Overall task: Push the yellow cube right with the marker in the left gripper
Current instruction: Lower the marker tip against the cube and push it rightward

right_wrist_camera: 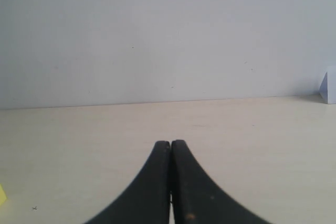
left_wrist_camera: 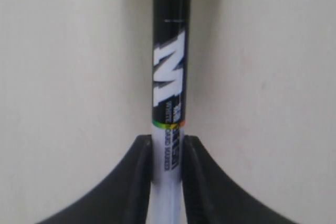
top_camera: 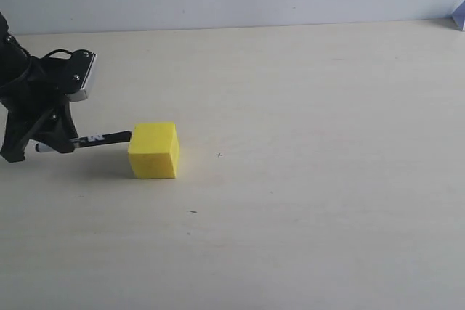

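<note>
The yellow cube (top_camera: 153,150) sits on the table (top_camera: 305,179), with lots of bare table to the cube's right. The marker (top_camera: 102,138) lies almost flat, just left of the cube. Its black end looks like it is touching the cube's left side, up near the top edge. The left fingers (left_wrist_camera: 137,182) are pinching the marker on its white part, one finger on each side. The right fingers (right_wrist_camera: 157,182) are pressed together with nothing between them, and they are well apart from the cube.

The step now, I think, is the push itself. To do it well, move the marker straight to the right, slow and steady, along the marker's own length. The tip is high on the cube, so a hard shove might tip the cube over instead of sliding it. A little lower would be safer. Aim the tip at the middle of the cube's side, or the cube may turn and slip away. Pinch tight so the marker does not slide back through the fingers.
</note>
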Controlling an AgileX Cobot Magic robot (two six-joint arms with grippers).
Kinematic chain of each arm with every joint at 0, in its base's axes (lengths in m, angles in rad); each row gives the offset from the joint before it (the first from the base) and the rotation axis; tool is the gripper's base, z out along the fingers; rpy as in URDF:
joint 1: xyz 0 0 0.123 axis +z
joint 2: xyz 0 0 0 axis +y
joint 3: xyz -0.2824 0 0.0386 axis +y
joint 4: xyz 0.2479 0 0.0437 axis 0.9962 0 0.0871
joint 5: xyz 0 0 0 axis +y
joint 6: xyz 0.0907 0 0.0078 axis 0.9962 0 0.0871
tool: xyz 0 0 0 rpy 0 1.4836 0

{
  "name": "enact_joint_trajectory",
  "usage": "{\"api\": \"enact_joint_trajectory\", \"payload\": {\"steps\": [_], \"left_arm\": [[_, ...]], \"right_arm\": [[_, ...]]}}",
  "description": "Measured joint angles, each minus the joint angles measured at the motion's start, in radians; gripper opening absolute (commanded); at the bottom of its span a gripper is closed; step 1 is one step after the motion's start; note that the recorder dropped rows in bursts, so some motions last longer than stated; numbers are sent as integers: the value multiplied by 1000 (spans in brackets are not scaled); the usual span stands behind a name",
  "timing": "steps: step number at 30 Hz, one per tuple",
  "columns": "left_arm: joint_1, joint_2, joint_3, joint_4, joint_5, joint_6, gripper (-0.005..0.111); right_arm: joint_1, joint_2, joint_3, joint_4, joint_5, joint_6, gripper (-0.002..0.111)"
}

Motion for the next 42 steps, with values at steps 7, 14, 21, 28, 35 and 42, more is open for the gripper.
{"api": "enact_joint_trajectory", "payload": {"steps": [7, 14, 21, 28, 35, 42], "left_arm": [[17, 0, 0, 32, -27, -19, 0], [16, 0, 0, 73, -21, -46, 0], [-43, 0, -8, 69, -21, -46, 0], [-102, 0, -36, 49, -7, -60, 0], [-86, 0, -60, 97, 23, -135, 0], [-82, 0, -62, 237, 88, -227, 0]], "right_arm": [[0, 0, 0, 0, 0, 0, 0], [0, 0, 0, 0, 0, 0, 0], [0, 0, 0, 0, 0, 0, 0], [0, 0, 0, 0, 0, 0, 0], [0, 0, 0, 0, 0, 0, 0], [0, 0, 0, 0, 0, 0, 0]]}}
